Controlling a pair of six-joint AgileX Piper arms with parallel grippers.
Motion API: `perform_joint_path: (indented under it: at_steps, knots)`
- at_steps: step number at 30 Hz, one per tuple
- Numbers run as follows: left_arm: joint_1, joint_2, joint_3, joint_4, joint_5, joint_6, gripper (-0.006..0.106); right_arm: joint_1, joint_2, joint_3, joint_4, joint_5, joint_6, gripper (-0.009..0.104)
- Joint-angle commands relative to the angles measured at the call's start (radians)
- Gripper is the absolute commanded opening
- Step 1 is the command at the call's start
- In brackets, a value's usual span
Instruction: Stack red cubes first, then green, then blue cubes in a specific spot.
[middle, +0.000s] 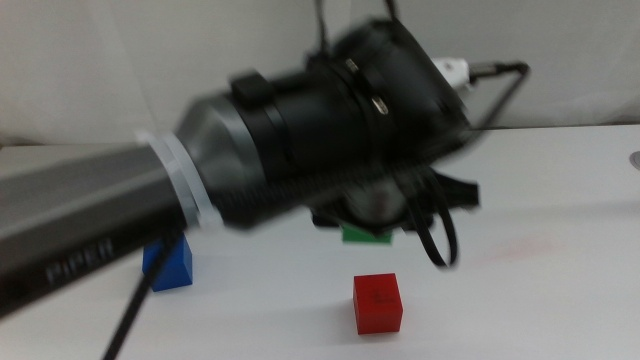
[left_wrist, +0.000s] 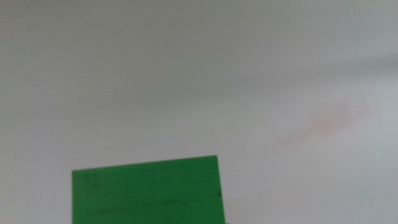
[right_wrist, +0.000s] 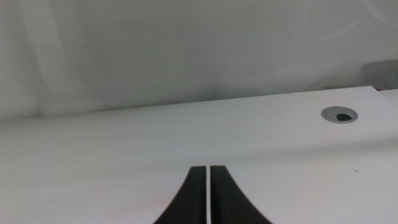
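My left arm reaches in from the left, blurred, and its gripper (middle: 372, 215) holds the green cube (middle: 365, 236) up in the air, hiding most of it. In the left wrist view the green cube (left_wrist: 146, 191) fills the lower part, very close. The red cube (middle: 378, 303) sits on the white table. The blue cube (middle: 168, 263) rests at the left, partly behind the arm. My right gripper (right_wrist: 208, 186) is shut on nothing, over bare tabletop and out of the middle view.
A faint pink smudge (left_wrist: 329, 118) marks the table to the right of the green cube. A grey-rimmed round hole (right_wrist: 339, 114) lies near the far right table edge. A black cable (middle: 130, 315) trails under the left arm.
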Motion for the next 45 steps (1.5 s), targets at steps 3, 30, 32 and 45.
perform_joint_path:
  at_steps: [3,30,32,45]
  knots:
    - [-0.069,-0.01,0.06,0.03,-0.021,-0.168,-0.003,-0.004,0.003,0.037,0.0,-0.021,-0.002,-0.003]
    - [-0.085,0.071,0.221,0.003,-0.186,-0.341,-0.003,-0.004,0.003,0.037,0.0,-0.018,-0.004,-0.003]
    - [-0.081,0.076,0.221,0.004,-0.204,-0.344,-0.003,-0.004,0.003,0.037,0.0,-0.018,-0.004,-0.003]
    - [-0.051,0.095,0.221,0.026,-0.22,-0.351,-0.003,-0.004,0.003,0.037,0.0,-0.021,-0.004,-0.003]
